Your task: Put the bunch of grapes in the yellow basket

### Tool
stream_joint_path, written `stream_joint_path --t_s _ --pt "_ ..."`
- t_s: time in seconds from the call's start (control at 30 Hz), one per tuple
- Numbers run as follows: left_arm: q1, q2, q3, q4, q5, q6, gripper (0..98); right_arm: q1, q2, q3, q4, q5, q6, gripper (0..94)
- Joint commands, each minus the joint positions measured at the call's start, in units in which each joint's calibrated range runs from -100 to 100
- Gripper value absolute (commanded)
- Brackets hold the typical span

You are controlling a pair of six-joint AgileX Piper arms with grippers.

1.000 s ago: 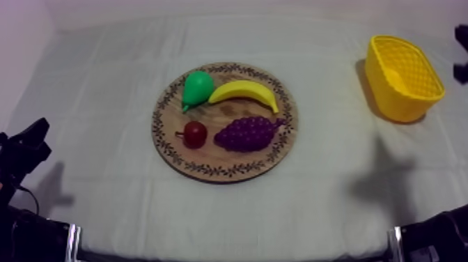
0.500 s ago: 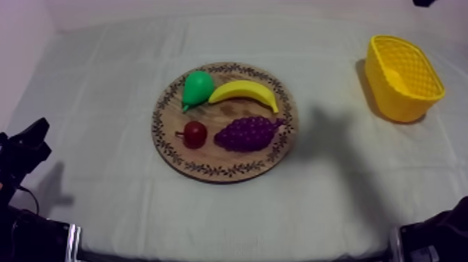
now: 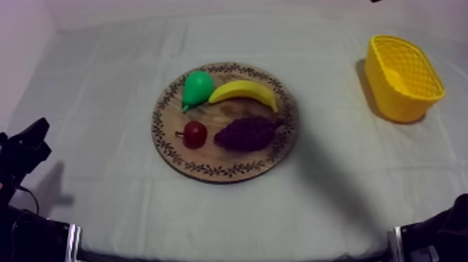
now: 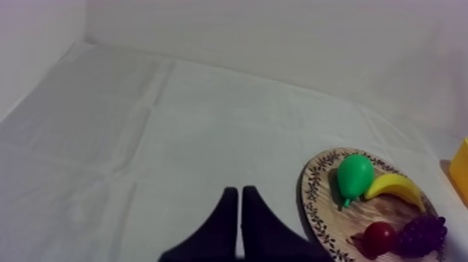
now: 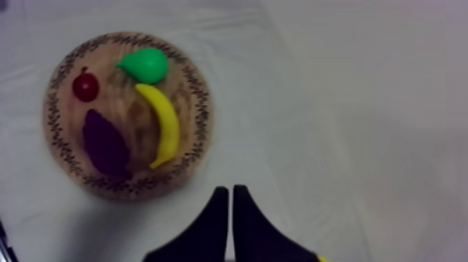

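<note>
Right gripper [image 5: 230, 189], fingers pressed together and empty, above the table, grapes [image 5: 106, 145] ahead on the board [image 5: 197, 104] beyond the banana [image 5: 161, 122]; descending unopened or off line could shove the banana instead.

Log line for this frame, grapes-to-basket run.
phase: pre-grasp | left tool: shut, over cloth | right tool: shut, above cloth beside board | grapes: on board | basket: holds no grapes

- A wooden board [image 3: 209, 168] holds a pear [image 3: 197, 87], a banana [image 3: 244, 91], a small red fruit [image 3: 195, 134] and a bunch of grapes [image 3: 247, 133].
- The bunch of grapes lies shadowed beside the small red fruit.
- A yellow basket [image 3: 390, 97] stands well apart.
</note>
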Motion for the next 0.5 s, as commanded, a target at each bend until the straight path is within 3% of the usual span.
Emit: stream_joint_path --t_s 0.0,0.17,0.47 --pt "0.0 0.0 -0.03 -0.03 -0.05 0.02 0.1 -1.65 2.9 -2.14 0.27 4.78 -0.58 0.7" --pt "0.0 0.0 -0.03 -0.03 -0.05 0.02 0.1 -5.06 8.37 -5.8 1.54 10.42 -2.11 0.7" --pt "0.0 0.0 -0.03 -0.03 -0.05 0.02 0.1 -9.79 16.87 -6.1 4.59 12.22 -4.62 0.7"
